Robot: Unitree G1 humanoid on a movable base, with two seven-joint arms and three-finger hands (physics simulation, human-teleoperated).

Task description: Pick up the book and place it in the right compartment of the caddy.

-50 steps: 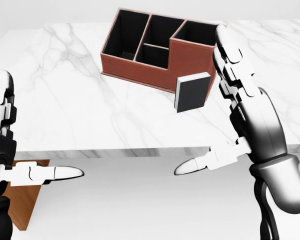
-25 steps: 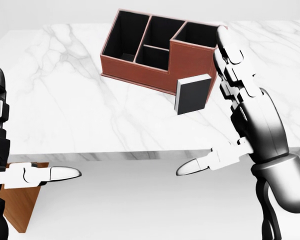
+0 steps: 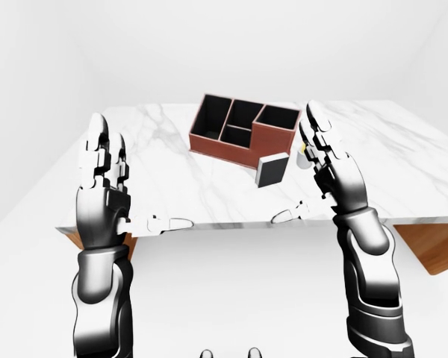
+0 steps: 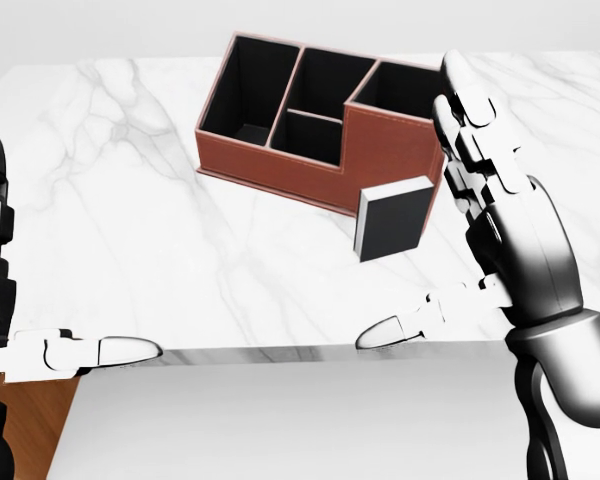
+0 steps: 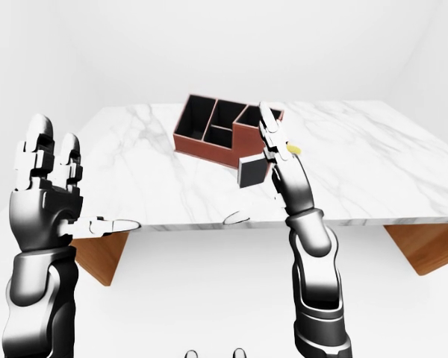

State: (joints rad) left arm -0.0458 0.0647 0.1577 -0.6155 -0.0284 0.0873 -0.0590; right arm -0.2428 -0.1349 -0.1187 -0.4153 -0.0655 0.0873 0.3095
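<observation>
The book [image 4: 395, 218], dark-covered with a white page edge, stands upright on the marble table [image 4: 130, 200], right beside the near wall of the red-brown caddy [image 4: 310, 165]. The caddy has several black-lined compartments; the right one is the tallest. My right hand [image 4: 470, 210] is open just right of the book, fingers pointing up, thumb stretched left over the table edge; nothing is in it. I cannot tell whether it touches the book. My left hand [image 3: 127, 186] is open and empty, raised at the table's near left edge, far from the book.
Wooden supports [image 3: 433, 246] show under the table at both ends. A small yellow object [image 5: 293, 150] lies on the table behind my right hand. White floor and walls surround the table.
The whole head view has shifted: the table edge, caddy and book sit lower and slightly larger, so the camera has moved closer. Both hands stay open; the book has not moved on the table.
</observation>
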